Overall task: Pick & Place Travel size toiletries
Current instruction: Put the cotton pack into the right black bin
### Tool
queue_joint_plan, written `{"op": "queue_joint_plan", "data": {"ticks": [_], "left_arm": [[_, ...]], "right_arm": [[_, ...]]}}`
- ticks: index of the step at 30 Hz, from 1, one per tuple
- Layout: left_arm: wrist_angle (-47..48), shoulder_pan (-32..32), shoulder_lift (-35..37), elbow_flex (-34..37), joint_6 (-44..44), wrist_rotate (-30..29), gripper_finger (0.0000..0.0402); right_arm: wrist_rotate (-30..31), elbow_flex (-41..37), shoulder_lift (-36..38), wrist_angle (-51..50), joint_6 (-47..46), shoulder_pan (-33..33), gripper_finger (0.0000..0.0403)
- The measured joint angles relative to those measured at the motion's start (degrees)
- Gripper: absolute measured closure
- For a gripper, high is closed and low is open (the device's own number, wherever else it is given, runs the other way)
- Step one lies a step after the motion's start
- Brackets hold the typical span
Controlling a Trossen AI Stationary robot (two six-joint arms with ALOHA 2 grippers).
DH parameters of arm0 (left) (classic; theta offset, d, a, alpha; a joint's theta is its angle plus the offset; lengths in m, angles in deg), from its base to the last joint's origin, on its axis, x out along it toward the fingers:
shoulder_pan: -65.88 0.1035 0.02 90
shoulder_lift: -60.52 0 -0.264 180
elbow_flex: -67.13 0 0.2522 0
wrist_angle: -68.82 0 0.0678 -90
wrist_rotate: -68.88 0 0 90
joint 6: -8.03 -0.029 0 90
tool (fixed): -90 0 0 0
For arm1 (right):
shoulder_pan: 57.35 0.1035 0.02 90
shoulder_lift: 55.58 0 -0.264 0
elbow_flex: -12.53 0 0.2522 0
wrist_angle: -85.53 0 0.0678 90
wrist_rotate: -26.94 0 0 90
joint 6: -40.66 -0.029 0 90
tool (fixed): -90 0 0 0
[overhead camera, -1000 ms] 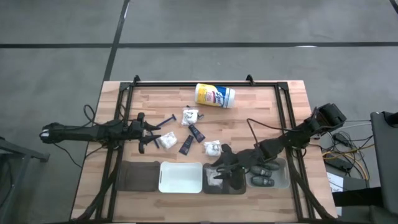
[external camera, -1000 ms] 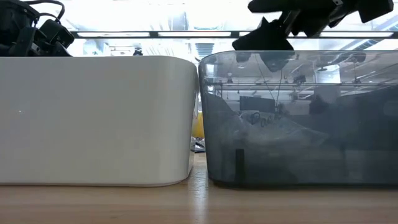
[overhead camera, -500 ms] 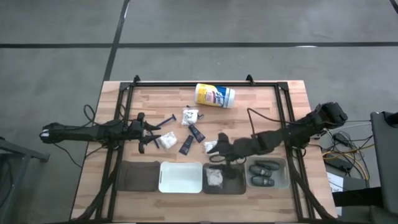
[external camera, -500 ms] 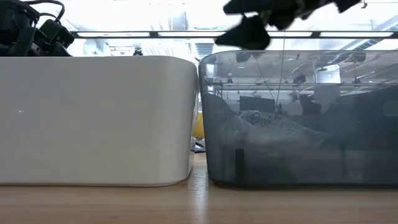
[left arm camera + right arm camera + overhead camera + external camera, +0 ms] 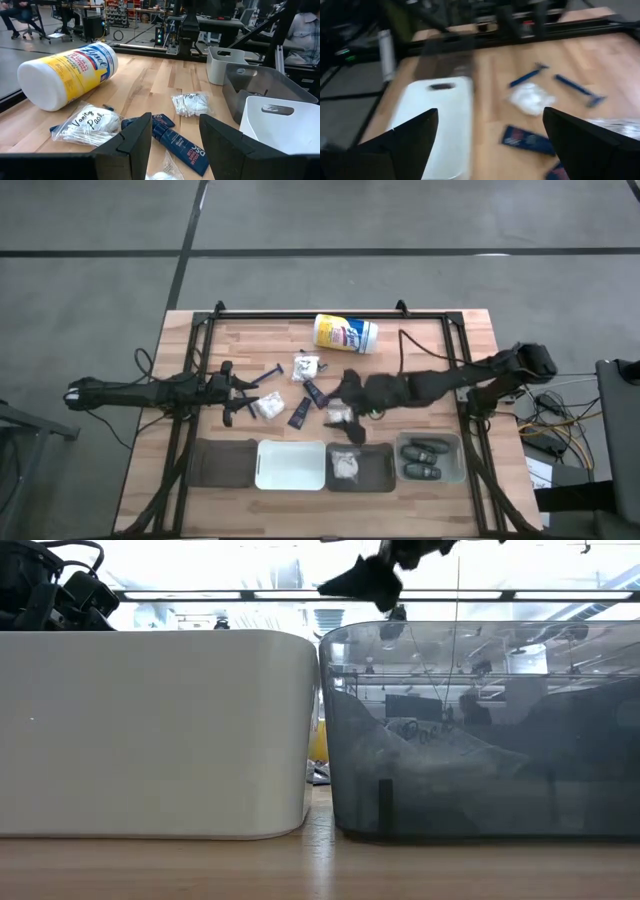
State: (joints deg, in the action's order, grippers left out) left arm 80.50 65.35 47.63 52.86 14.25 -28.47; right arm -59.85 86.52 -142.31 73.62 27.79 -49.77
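Seen from above: right gripper [image 5: 347,418] poised over the table's middle, fingers spread wide and empty, directly above a white packet [image 5: 340,416] lying just behind the bins. More toiletries beside it toward the left arm: two black tubes [image 5: 315,394], a second packet [image 5: 266,407], a third packet [image 5: 305,367], two blue razors [image 5: 270,372]. Already sorted: one packet in the dark bin [image 5: 360,470], three dark bottles in the clear bin [image 5: 455,470]. Left gripper [image 5: 233,395] parked near the table's left edge, part open, holding nothing. Nearest packet squarely under the right arm's reach, the left well apart; long axis hard to judge, probably crosswise to the fingers.
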Motion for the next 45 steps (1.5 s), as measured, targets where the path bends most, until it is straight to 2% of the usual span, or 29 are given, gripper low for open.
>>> {"op": "queue_joint_plan", "data": {"ticks": [13, 37, 45], "left_arm": [[0.0, 0.02, -0.02, -0.01, 0.0, 0.02, 0.0231], [0.0, 0.01, -0.02, 0.0, 0.01, 0.0, 0.0231], [0.0, 0.01, -0.02, -0.01, 0.0, 0.01, 0.0231]], "right_arm": [[0.4, 0.32, -0.13, 0.26, -3.46, -8.51, 0.0039], [-0.66, -1.43, -0.1, -2.21, -3.66, -7.96, 0.0039], [-0.65, -1.45, -0.01, 4.04, -2.47, -7.96, 0.0039]]}}
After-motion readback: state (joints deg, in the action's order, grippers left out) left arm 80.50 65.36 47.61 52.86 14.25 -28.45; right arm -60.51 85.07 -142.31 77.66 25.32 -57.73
